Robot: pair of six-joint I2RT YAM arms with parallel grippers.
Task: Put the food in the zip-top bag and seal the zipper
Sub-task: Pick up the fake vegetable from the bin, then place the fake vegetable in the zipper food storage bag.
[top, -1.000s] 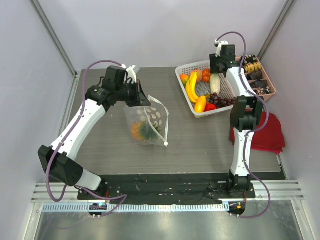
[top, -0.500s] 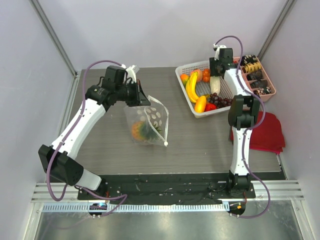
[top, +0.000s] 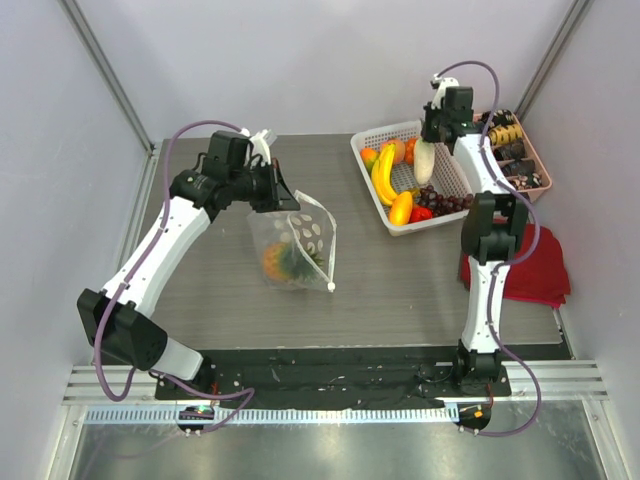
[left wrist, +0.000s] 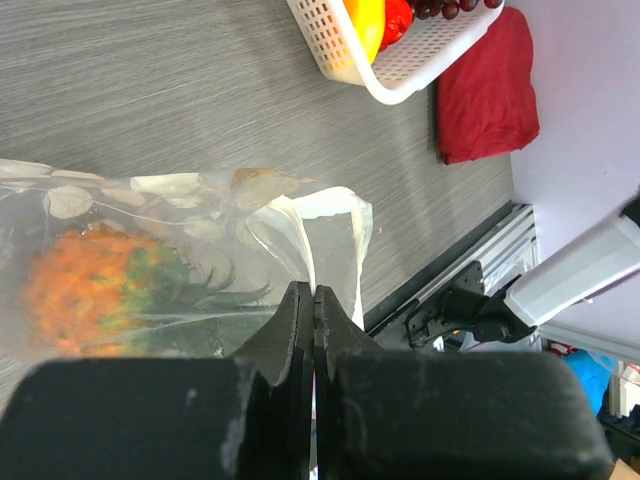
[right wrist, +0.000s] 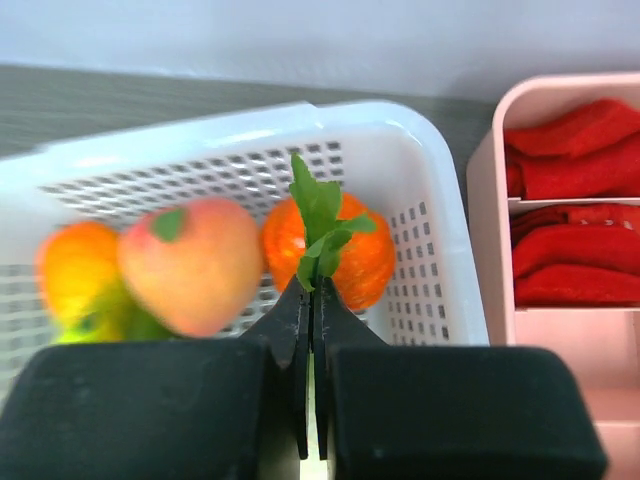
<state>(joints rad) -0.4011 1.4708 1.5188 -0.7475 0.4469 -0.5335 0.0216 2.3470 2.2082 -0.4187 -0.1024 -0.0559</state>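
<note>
In the zip-top bag (top: 300,232): one orange scaly fruit (top: 273,262) with dark green leaves, down at the closed end on the left arm's side. Clear, crinkly, printed with white dots; lying on the grey table (top: 200,290) left of centre, mouth edge turned toward the basket. Along that edge, the zipper (left wrist: 303,250), a thin whitish strip running far to near. Left gripper (top: 283,197) clenched on the far end of that mouth edge, jaws pressed together on the strip.

In the white mesh basket (top: 360,150), at the far right of the table: yellow banana (top: 383,172), pink peach (top: 397,150), round orange fruit (top: 412,150), dark grapes (top: 442,198), a yellow-orange oval fruit (top: 401,208) and the white radish (top: 424,163). Radish long axis far to near, green leaves (right wrist: 318,215) at the far end, white root slanting down toward the near left. Right gripper (right wrist: 311,300) pinched tight on those leaves.

Just right of the basket, a pink compartment tray (top: 541,170), with dark and striped pieces from above, red pieces (right wrist: 575,160) from the wrist
</note>
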